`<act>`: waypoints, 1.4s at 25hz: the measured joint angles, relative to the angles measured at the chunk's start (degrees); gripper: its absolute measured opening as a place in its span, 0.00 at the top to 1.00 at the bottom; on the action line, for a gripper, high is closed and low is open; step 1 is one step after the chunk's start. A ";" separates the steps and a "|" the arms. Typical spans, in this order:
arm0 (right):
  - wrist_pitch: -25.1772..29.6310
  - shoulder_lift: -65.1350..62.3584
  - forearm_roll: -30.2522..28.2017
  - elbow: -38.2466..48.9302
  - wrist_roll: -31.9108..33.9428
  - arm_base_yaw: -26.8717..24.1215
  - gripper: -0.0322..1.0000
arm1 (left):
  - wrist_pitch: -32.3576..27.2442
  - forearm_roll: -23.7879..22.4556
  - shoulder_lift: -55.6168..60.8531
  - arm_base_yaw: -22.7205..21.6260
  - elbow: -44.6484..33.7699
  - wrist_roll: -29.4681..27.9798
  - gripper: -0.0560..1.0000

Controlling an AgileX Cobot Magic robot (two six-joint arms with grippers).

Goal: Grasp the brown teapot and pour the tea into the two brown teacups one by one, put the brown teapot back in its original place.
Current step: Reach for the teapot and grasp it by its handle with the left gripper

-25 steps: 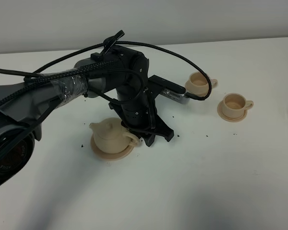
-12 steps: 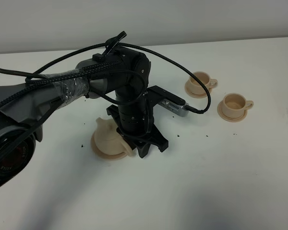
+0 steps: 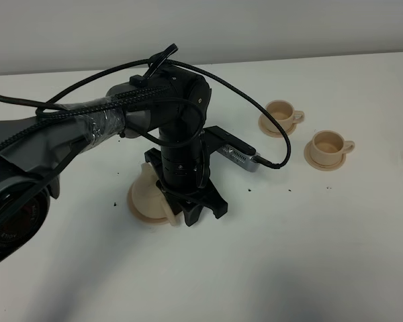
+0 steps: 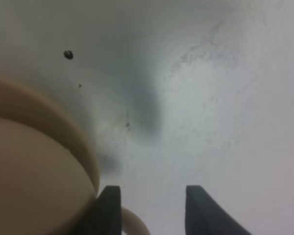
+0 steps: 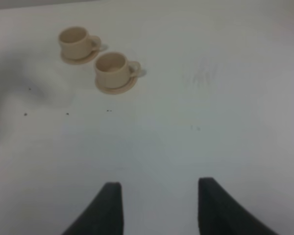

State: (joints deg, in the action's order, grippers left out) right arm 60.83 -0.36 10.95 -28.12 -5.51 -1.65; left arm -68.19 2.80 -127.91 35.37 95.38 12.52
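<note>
Now the left gripper (image 3: pixel 201 209), jaws spread, hangs at the brown teapot's (image 3: pixel 146 194) handle, its wrist (image 3: pixel 181 157) hiding most of the pot on its saucer (image 3: pixel 140 216). The teacups (image 3: pixel 280 115) (image 3: pixel 327 145) stand at two o'clock from it; the right gripper (image 5: pixel 157 208) is spread too, empty. A second ago the teapot's lid showed.

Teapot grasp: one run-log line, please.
phase: pre-grasp | left gripper: open at handle, no grip | right gripper: open, empty | brown teapot: on saucer

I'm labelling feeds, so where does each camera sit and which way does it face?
Exterior high: up high, looking down on the table; left arm over the teapot.
Left wrist: on the left arm, facing down past the open left gripper.
Right wrist: faces the table past the open right gripper.
Shared: exterior and right wrist show both teacups.
</note>
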 joint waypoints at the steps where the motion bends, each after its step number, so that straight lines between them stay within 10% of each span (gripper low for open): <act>1: 0.00 0.00 0.00 0.00 0.00 0.00 0.59 | 0.00 -0.16 0.00 0.02 0.04 0.07 0.61; 35: 0.00 0.00 0.00 0.00 0.00 0.00 0.59 | 0.00 5.68 0.00 -0.28 0.06 3.44 0.62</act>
State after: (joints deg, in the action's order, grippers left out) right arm 60.83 -0.36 10.95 -28.12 -5.51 -1.65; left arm -68.19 8.48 -127.91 35.09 95.44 15.96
